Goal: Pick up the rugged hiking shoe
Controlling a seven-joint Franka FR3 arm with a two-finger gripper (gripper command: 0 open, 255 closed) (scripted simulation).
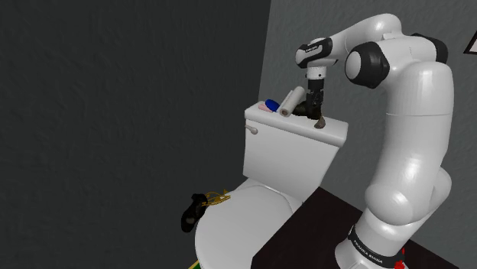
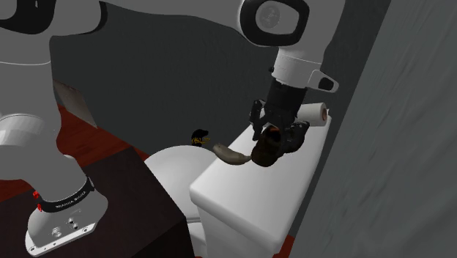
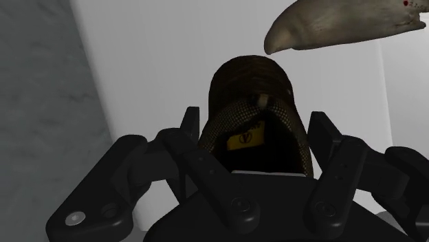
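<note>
A dark brown hiking shoe (image 3: 249, 86) with a yellow label inside its collar sits between my gripper's (image 3: 258, 137) black fingers, which stand open on both sides of it, not yet clasping it. In the second exterior view the shoe (image 2: 265, 150) lies under the gripper (image 2: 275, 135) on the white toilet tank's lid (image 2: 242, 183). In the shoulder view the gripper (image 1: 312, 112) points down over the tank's right end, with the shoe (image 1: 308, 111) dark beneath it.
A beige horn-shaped thing (image 3: 330, 27) lies on the lid just beside the shoe. A white roll (image 1: 290, 101) and a blue item (image 1: 270, 103) lie on the tank's far side. Below are the toilet seat (image 1: 244, 222) and a black-and-gold object (image 1: 200, 206).
</note>
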